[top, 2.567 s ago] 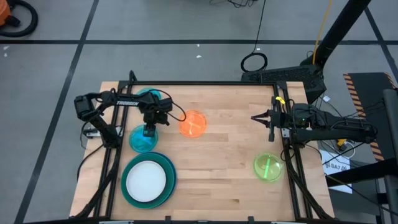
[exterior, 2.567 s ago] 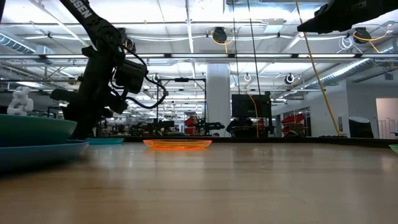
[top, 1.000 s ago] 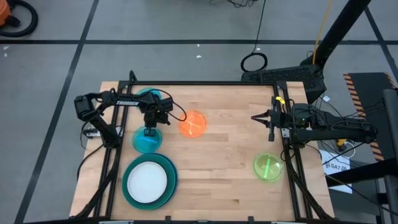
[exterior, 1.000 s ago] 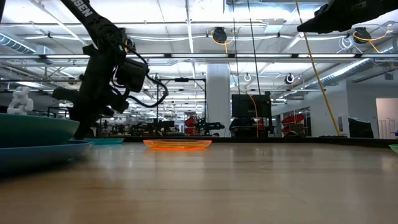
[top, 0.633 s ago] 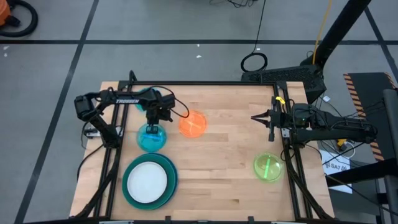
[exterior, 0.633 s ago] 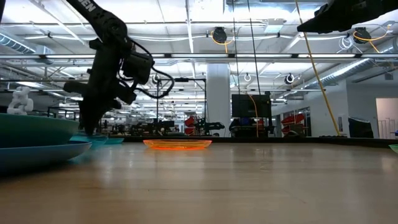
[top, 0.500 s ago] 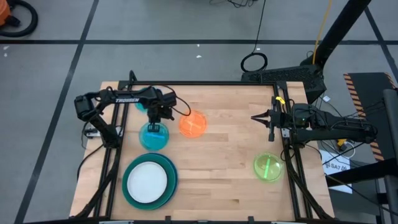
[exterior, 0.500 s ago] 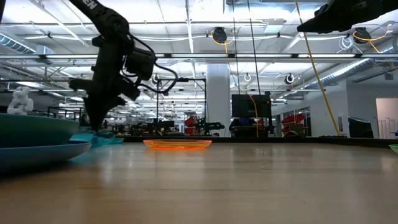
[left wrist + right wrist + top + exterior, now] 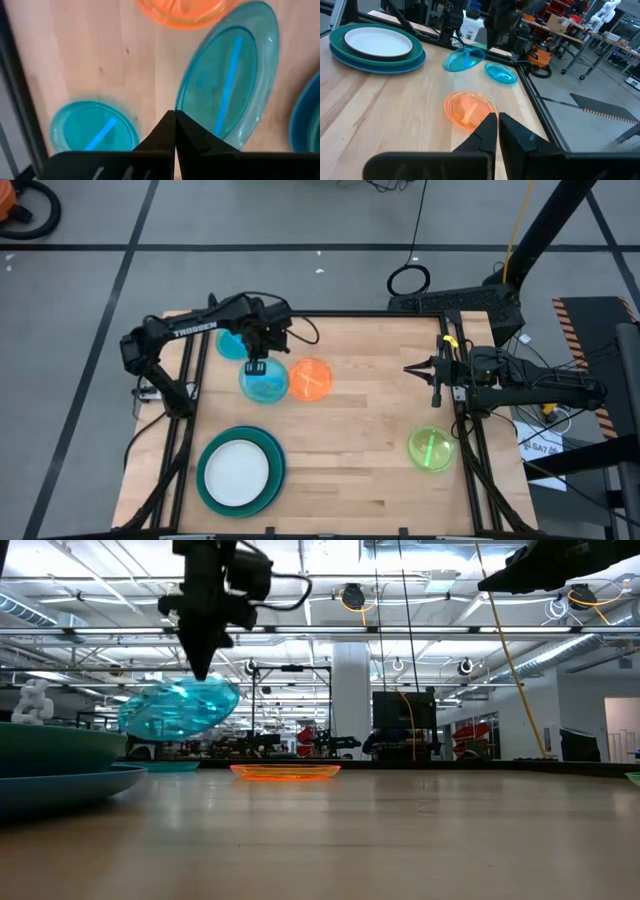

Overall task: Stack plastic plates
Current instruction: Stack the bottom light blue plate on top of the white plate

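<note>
My left gripper (image 9: 256,366) is shut on a small translucent cyan plate (image 9: 266,384), raised above the table beside the orange plate (image 9: 311,379). In the low view this cyan plate (image 9: 180,707) hangs tilted in the air. A second cyan plate (image 9: 229,343) lies flat near the far left corner. At the near left a white plate (image 9: 236,470) sits on top of large teal and blue plates (image 9: 272,480). A lime green plate (image 9: 431,449) lies near the right edge. My right gripper (image 9: 408,368) hovers shut at the right, holding nothing. My left gripper pinches the cyan plate's rim (image 9: 180,106) on its far side between the two fingers. The fingers (image 9: 200,668) come from above and point down. The plate hangs below them, tilted and clear of the table.
Bare wood lies in the table's middle and near the front edge (image 9: 350,480). Dark frame rails run along the left (image 9: 185,430) and right (image 9: 468,450) sides. Cables trail beside the left arm.
My left gripper has shut on the cyan plate, risen and gone toward the far edge and the orange plate. The plate, which lay on the table near the white-topped stack, is lifted clear and hangs tilted.
</note>
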Controlling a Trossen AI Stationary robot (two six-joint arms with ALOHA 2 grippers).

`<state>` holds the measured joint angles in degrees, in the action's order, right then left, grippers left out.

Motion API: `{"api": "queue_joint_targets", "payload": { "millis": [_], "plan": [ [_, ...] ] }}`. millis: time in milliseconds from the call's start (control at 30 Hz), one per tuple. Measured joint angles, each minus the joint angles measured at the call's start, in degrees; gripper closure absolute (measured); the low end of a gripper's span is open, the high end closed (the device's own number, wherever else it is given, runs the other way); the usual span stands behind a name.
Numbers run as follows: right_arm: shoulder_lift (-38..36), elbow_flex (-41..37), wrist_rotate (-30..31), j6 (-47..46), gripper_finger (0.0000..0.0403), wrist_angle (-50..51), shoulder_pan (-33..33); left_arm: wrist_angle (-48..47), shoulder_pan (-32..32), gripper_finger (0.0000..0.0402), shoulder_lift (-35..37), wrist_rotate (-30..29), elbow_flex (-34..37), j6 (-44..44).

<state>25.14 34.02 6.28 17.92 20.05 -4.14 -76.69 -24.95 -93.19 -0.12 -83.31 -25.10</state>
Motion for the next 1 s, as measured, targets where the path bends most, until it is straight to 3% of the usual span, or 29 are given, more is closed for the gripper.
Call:
{"api": "queue_joint_targets", "payload": {
  "millis": [133,400,800,1000],
  "plan": [
    [-0.02,-0.01,-0.02,-0.07,0.0392,0.01,0.00,-3.90,2.49,0.0399,0.00,1.15,-4.54,1.28],
    [-0.02,0.00,-0.02,0.12,0.0392,0.04,-0.01,-8.69,12.37,0.0399,0.00,9.24,-9.25,11.80],
    [-0.01,-0.01,-0.04,-0.70,0.0392,0.02,0.00,-9.04,34.35,0.0399,0.00,10.24,-9.22,31.03],
    [-0.02,0.00,-0.06,-0.77,0.0392,0.00,0.00,-6.95,43.68,0.0399,0.00,4.59,-7.89,40.34]
  ]
}}
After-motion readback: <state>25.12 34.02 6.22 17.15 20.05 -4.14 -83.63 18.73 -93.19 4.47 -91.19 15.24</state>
